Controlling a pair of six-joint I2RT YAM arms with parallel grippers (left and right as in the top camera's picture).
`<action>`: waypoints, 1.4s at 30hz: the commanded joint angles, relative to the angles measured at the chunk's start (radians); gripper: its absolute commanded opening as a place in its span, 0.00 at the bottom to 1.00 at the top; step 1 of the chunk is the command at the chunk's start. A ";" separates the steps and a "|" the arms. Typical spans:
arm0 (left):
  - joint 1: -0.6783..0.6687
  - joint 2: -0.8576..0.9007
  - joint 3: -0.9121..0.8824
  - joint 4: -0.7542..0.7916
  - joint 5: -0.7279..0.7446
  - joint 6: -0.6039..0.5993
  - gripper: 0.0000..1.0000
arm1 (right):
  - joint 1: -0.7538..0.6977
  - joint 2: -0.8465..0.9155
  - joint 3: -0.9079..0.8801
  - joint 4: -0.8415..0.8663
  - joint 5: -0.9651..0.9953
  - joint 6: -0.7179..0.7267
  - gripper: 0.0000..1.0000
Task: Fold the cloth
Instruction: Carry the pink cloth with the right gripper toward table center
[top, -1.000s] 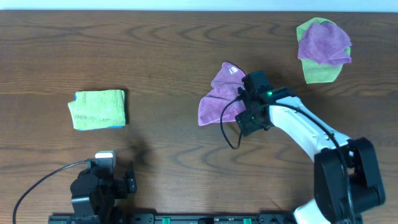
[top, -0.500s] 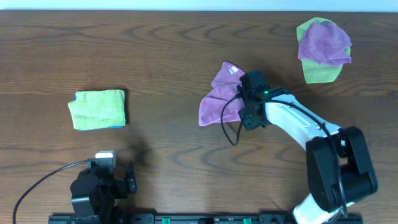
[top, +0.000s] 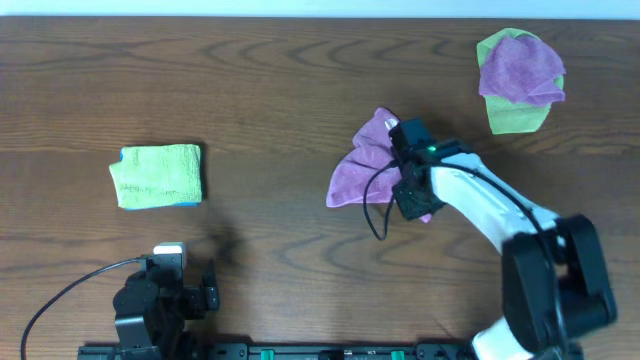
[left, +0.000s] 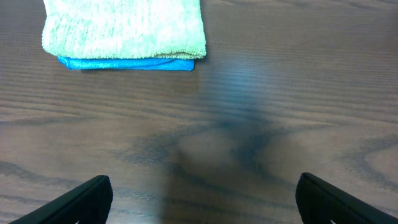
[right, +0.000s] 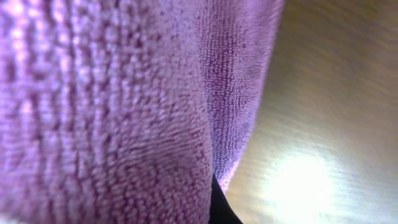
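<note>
A purple cloth (top: 362, 160) lies crumpled at the table's centre right. My right gripper (top: 411, 198) is shut on its right edge, and a pink bit of cloth sticks out beside the fingers. In the right wrist view the purple cloth (right: 118, 106) fills about the left two-thirds of the picture, with only a dark sliver of one finger (right: 219, 208) showing below it. My left gripper (left: 208, 208) is parked open and holds nothing, low over bare table at the near left.
A folded green cloth (top: 157, 176) rests on a blue one (left: 127, 63) at the left. At the far right corner is a pile of purple cloth over green (top: 520, 75). A black cable (top: 373, 215) loops beside the right wrist.
The right gripper has shut on the purple cloth's right edge. The cloth has bunched up and shifted slightly to the right. The left arm is still.
</note>
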 joint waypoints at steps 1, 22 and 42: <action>-0.004 -0.006 -0.011 -0.012 -0.006 0.024 0.95 | -0.001 -0.109 0.019 -0.046 0.030 0.058 0.01; -0.004 -0.006 -0.011 0.047 -0.006 -0.059 0.96 | -0.019 -0.354 0.019 0.079 0.185 0.131 0.07; -0.004 -0.006 -0.011 0.047 0.001 -0.104 0.95 | 0.087 0.021 0.019 0.640 -0.179 0.151 0.01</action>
